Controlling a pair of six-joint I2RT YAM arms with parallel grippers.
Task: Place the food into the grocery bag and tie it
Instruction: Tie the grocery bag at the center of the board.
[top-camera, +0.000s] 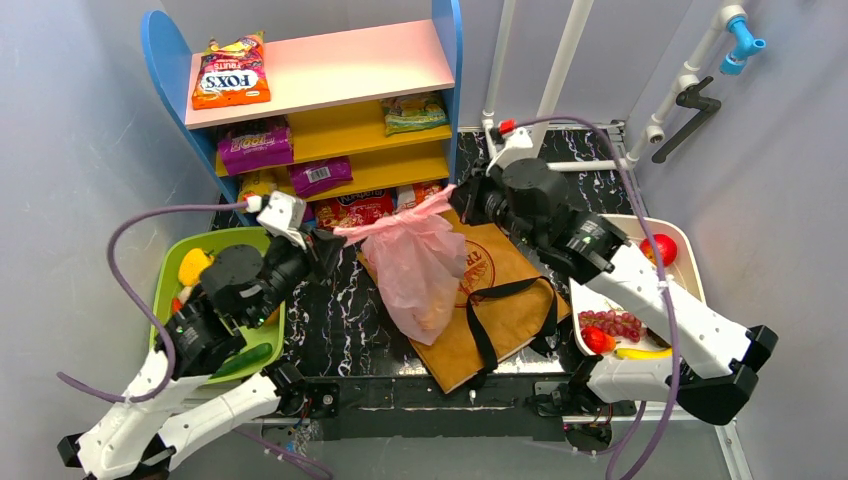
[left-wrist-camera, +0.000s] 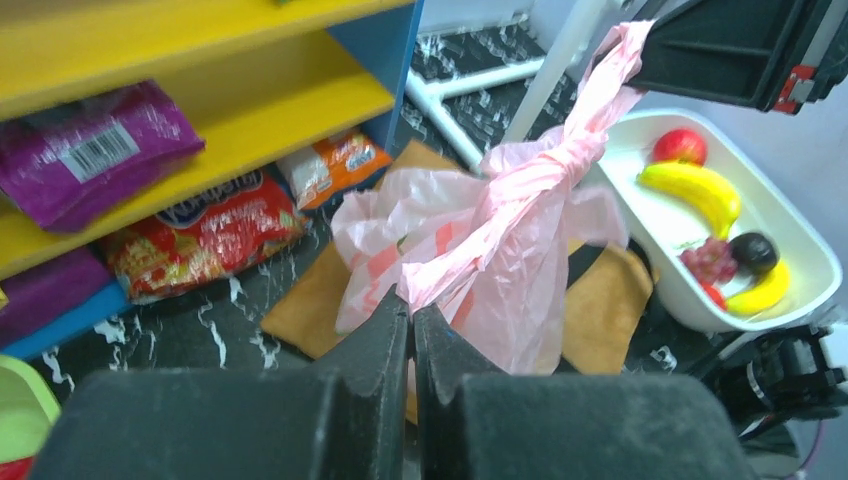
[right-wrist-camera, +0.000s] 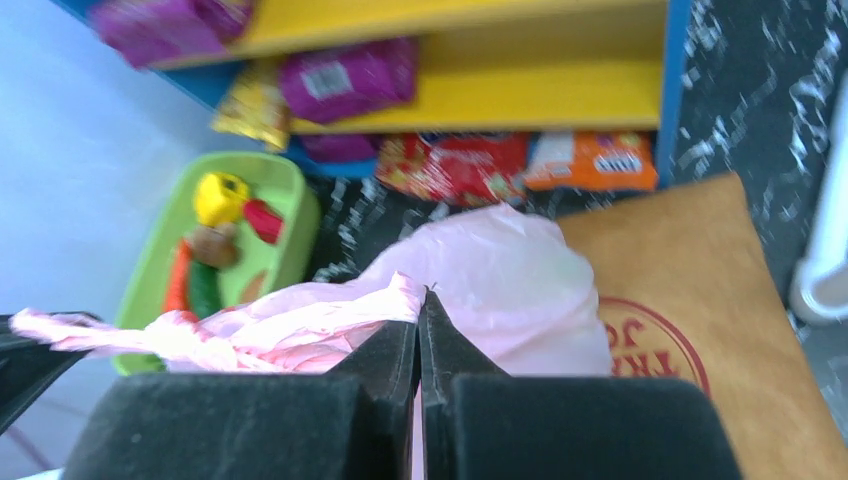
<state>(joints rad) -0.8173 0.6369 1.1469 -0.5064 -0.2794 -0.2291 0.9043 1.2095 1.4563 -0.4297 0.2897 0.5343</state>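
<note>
Pink grocery bag (top-camera: 420, 265) hangs bulging above the flat brown paper bag (top-camera: 505, 262) at table centre, its handles twisted together above it. Left gripper (left-wrist-camera: 412, 325) pinches one handle end, and right gripper (right-wrist-camera: 421, 322) pinches the other. Green tray (top-camera: 168, 268) sits left, white tray (top-camera: 692, 268) right.

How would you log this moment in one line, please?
stage: tying | left gripper: shut on pink bag | right gripper: shut on pink bag | pink bag: held above brown paper bag

A brown paper bag (top-camera: 508, 262) lies flat before a blue-sided shelf (top-camera: 340, 120).
</note>
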